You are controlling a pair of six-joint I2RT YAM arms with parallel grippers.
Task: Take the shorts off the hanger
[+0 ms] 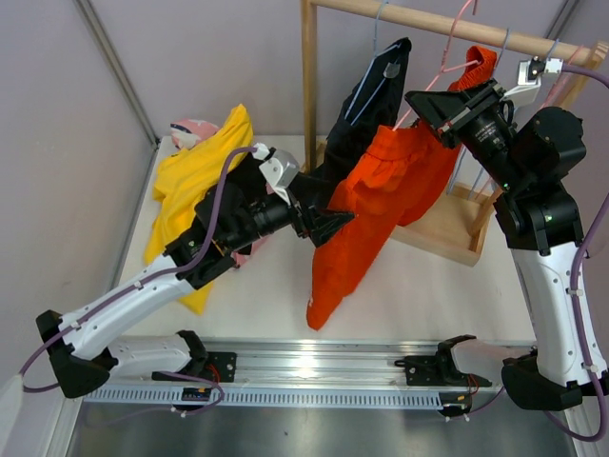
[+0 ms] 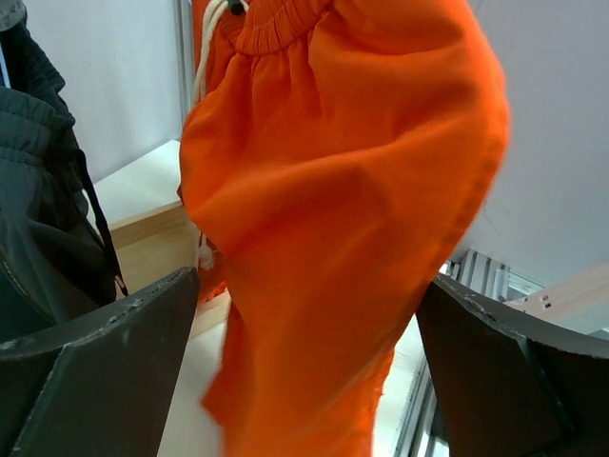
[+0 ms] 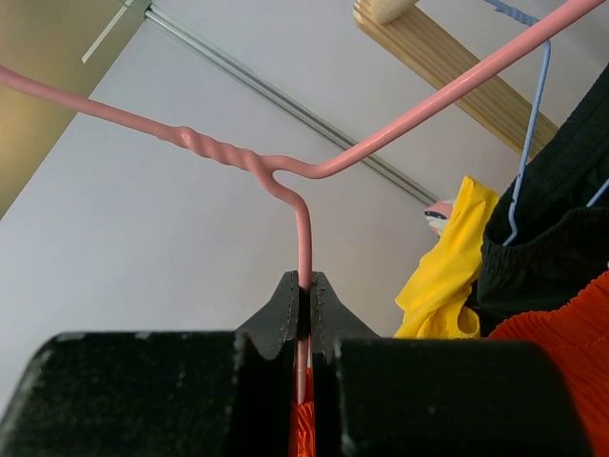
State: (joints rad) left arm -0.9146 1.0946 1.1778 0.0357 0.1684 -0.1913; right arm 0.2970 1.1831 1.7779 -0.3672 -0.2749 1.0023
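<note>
Pink hanger (image 3: 304,238), pinched by raised right fingers (image 3: 283,312)

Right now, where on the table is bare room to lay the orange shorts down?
Bare table right of the orange shorts, before the rack base; a smaller strip between them and the left arm. Crowded at left: yellow shorts.

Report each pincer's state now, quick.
Left pincer: open, orange-red shorts between its jaws, not gripped.
Right pincer: shut on the pink hanger.
</note>
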